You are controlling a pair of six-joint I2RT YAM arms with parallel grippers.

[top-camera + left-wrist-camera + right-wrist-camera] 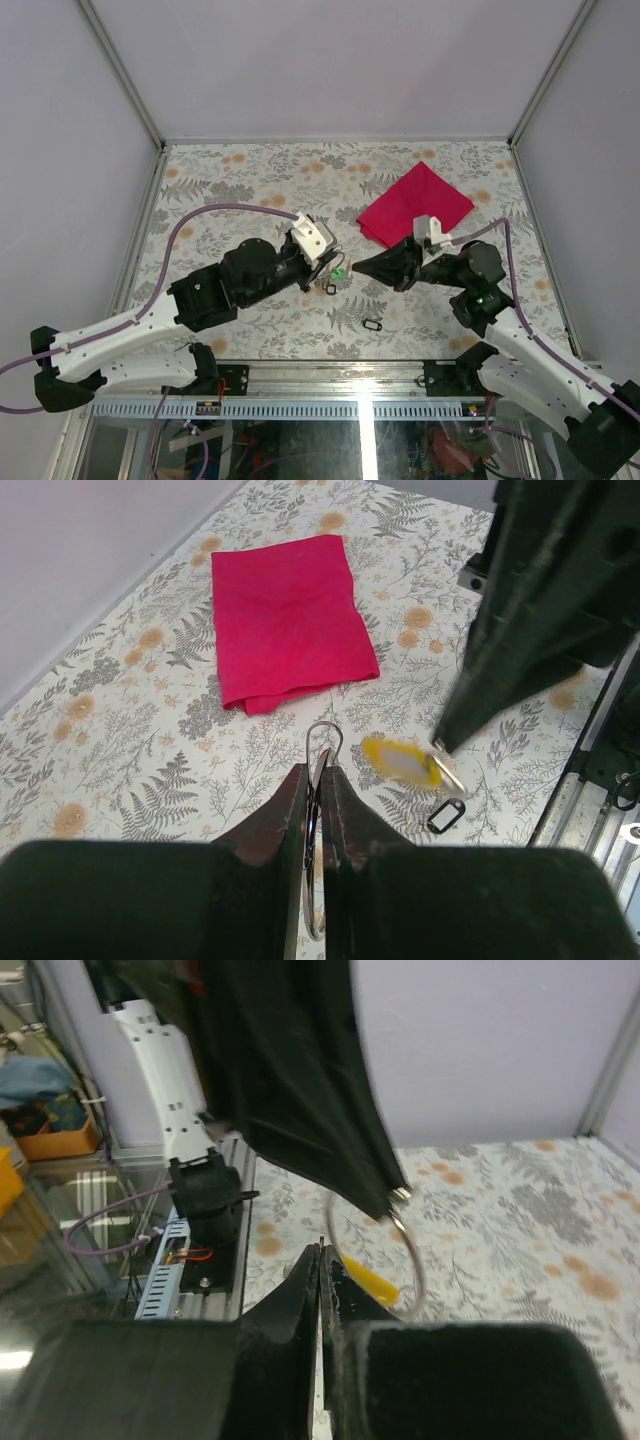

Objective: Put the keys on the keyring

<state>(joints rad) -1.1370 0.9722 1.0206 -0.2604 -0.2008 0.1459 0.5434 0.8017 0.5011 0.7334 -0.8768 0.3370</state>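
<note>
left claw (313,770) pinched shut on keyring (325,723), just on the arms' side of red cloth (290,620) | right claw (320,1250) clamped on yellow key (400,762), same side of cloth | black key (372,325) flat on bench (250,170), farther from cloth

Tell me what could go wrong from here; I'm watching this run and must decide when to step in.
1. The left fingers pinch the thin ring by its edge; a push may twist or slip it.
2. The right fingers seem to hold the yellow tag by one end only, so it could drop.
3. Both pairs of fingers nearly touch; they may collide.
</note>
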